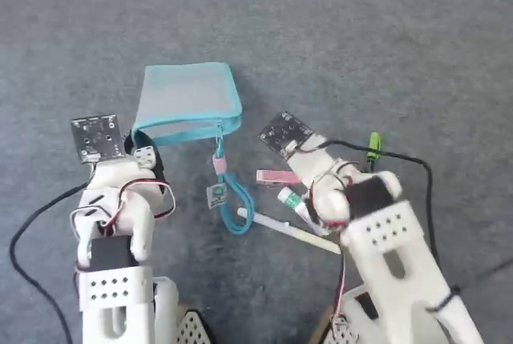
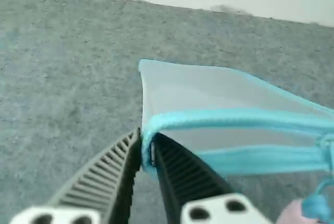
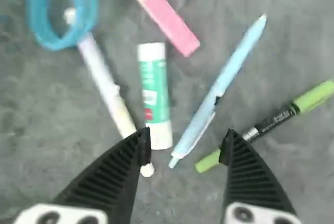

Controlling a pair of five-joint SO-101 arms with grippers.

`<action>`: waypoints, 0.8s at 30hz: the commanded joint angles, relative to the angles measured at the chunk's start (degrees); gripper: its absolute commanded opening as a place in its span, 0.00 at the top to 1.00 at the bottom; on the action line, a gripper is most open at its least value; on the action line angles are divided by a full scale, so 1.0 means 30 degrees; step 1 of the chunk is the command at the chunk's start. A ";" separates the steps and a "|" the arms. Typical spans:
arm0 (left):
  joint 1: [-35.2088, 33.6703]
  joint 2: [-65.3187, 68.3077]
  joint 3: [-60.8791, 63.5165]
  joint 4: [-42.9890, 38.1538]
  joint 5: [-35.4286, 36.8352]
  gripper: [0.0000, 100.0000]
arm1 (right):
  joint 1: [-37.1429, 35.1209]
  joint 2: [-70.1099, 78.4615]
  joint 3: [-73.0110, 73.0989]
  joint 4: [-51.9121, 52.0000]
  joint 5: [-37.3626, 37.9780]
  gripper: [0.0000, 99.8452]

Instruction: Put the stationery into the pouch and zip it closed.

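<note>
The light blue mesh pouch (image 1: 188,103) is partly lifted off the grey carpet, its zipper edge facing the arms. My left gripper (image 1: 143,154) (image 2: 147,151) is shut on the pouch's (image 2: 219,98) near left corner at the zipper end. My right gripper (image 3: 185,148) (image 1: 311,194) hangs open just above the scattered stationery. Below it lie a green-and-white glue stick (image 3: 154,93) (image 1: 290,198), a light blue pen (image 3: 219,93), a pink eraser (image 3: 166,18) (image 1: 276,176), a white pen (image 3: 107,85) (image 1: 288,228) and a green marker (image 3: 271,125) (image 1: 373,147). The blue pen's clicker end lies below the gap between the right fingers.
A blue strap loop (image 1: 236,200) (image 3: 62,10) with a pink tab and a small tag (image 1: 216,194) trails from the pouch's zipper toward the stationery. Black cables run beside both arms. Grey carpet covers the table up to a pale wall at the back.
</note>
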 commanded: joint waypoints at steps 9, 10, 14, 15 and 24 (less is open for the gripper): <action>-0.0147 0.0381 -0.0073 -0.0674 0.0176 0.99 | 0.2828 0.3326 -0.0645 -0.2476 -0.1758 0.80; -0.0117 0.0381 -0.0073 -0.0674 0.0176 0.99 | 0.2681 0.3062 -0.1084 -0.2330 -0.1700 0.80; -0.0029 0.0381 -0.0073 -0.0645 0.0176 0.99 | 0.0923 0.0747 -0.2344 -0.2242 -0.0205 0.80; -0.0029 0.0381 -0.0161 -0.0469 -0.0029 0.99 | 0.0103 0.0044 -0.2462 -0.2271 0.0322 0.80; 0.3341 0.0234 -0.1128 0.2022 -0.2403 0.99 | -0.4234 -0.1832 -0.2344 -0.5495 0.3692 0.65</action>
